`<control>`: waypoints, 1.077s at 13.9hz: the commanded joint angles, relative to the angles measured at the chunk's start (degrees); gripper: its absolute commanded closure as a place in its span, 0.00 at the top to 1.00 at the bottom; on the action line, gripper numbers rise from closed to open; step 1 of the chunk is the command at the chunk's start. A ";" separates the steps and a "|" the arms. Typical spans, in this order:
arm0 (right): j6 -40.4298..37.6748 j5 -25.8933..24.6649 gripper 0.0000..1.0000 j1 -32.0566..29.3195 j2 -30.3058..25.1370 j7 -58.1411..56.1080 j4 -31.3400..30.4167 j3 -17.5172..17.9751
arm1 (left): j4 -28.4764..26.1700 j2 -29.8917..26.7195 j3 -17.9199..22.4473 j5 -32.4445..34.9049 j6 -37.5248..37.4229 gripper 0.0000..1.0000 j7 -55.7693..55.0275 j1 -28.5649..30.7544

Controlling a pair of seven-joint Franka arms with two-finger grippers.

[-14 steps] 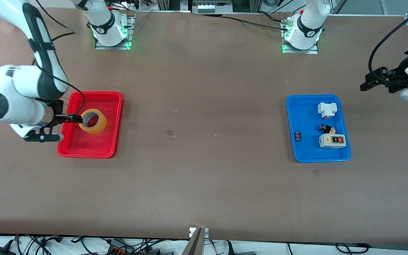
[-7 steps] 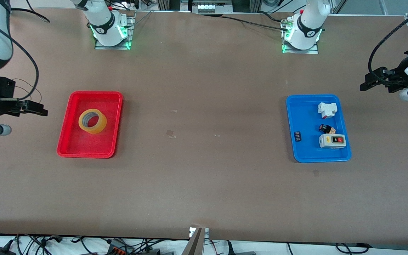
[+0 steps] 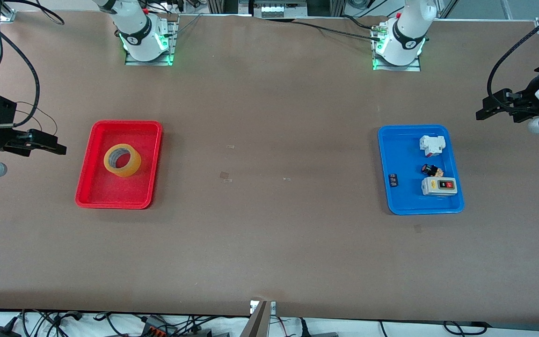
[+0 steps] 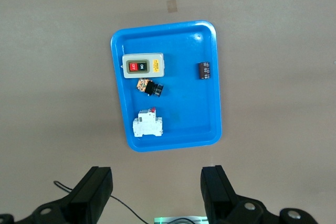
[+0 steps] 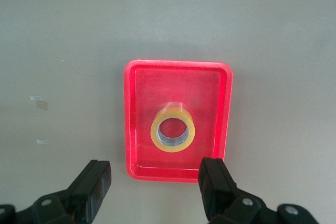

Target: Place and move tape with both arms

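Right hand (image 3: 47, 144), at the left edge of the front view, hangs over bare tabletop (image 3: 269, 243) just outside the red tray (image 3: 152, 164), fingers spread wide and holding nothing; its wrist view shows both black fingers (image 5: 92, 182) apart at the lower edge of the frame, with the red tray (image 5: 131, 119) between and above them. Left hand (image 3: 487, 110), at the right edge of the front view, waits over the tabletop near the blue tray (image 3: 391, 154), likewise wide open and empty, as its own wrist view confirms (image 4: 157, 192).

The tape (image 3: 122, 160) lies flat in the red tray, hole upward, touched by neither hand. The right wrist view shows the tape (image 5: 172, 134) slightly below the tray's centre and its greyish inner core.

The left wrist view alone resolves the blue tray's (image 4: 118, 103) contents clearly: a grey switch box (image 4: 144, 66), a small black-and-orange part (image 4: 150, 87), a white breaker (image 4: 148, 126) and a small black block (image 4: 204, 70). The front view alone shows both arm bases along the upper edge.

Compared with one second ago, the right hand has risen higher above the table and moved toward the frame's left edge; the tape rests in the same spot. The left hand has not moved.
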 commanded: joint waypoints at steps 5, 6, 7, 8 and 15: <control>4.28 -1.00 1.00 -0.78 -4.83 -0.58 -4.49 0.44 | 0.73 0.12 0.06 -0.20 -0.92 1.00 -0.29 0.09; 5.68 -1.09 1.00 -0.77 -6.05 -0.58 -7.02 0.44 | 0.73 0.03 0.06 -0.20 -0.92 1.00 -0.29 0.09; 7.52 -1.18 1.00 -0.77 -8.07 -0.58 -10.44 0.44 | 0.73 0.03 0.06 -0.20 -0.92 1.00 -0.29 0.09; 9.63 -1.18 1.00 -0.77 -10.61 -0.58 -14.65 0.44 | 0.64 0.03 0.06 -0.20 -0.92 1.00 -0.29 0.01; 11.24 -1.09 1.00 -0.86 -18.20 -0.58 -24.98 0.35 | 0.73 0.03 0.06 -0.20 -0.92 1.00 -0.29 0.01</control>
